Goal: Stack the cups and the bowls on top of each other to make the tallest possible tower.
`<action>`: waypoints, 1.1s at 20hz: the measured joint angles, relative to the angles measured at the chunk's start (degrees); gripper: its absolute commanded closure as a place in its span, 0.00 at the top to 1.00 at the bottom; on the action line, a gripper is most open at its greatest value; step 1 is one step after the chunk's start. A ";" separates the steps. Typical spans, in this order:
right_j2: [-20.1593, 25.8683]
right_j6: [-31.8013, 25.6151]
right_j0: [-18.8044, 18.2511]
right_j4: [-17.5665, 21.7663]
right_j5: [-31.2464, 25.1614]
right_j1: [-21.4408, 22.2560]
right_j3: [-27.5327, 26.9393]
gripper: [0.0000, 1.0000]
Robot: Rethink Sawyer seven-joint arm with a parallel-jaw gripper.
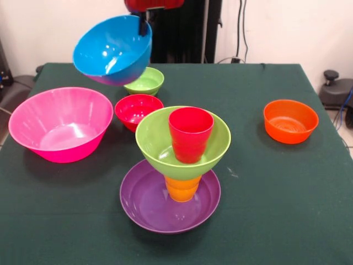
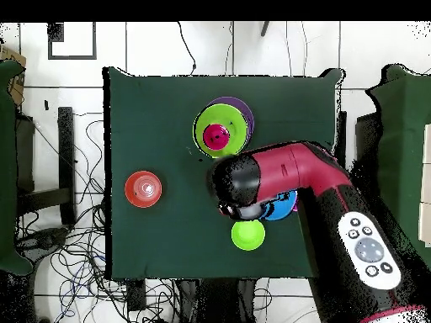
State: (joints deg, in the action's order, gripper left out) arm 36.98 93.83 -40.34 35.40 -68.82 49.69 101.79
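One blue bowl (image 1: 113, 51) hangs tilted above the surface, pinched at its rim by the hand (image 1: 144, 25). Set down off-centre, it could topple the red cup (image 1: 190, 134) and the tower (image 1: 179, 165).

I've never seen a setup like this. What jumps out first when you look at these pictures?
First, the blue bowl tilted in mid-air toward the table's back, held at its rim by the gripper from above. Next, the tower near the front: a purple bowl as base, an orange cup on it, a lime green bowl on that, and a red cup inside. The big pink bowl sits at the left.
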 measured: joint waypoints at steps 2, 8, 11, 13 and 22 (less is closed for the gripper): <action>0.12 0.00 0.63 -0.50 -0.86 -0.76 -2.08 0.00; 0.34 0.00 1.24 -4.15 -4.36 -0.72 -5.72 0.00; 0.34 0.00 1.76 -5.89 -6.17 -0.27 -6.86 0.00; 0.35 0.00 2.39 -7.07 -7.68 -0.09 -7.77 0.00; 0.29 0.00 7.43 -9.71 -9.86 -0.35 -11.82 0.00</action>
State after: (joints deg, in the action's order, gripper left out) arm 37.27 93.83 -32.91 25.68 -78.68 49.34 89.97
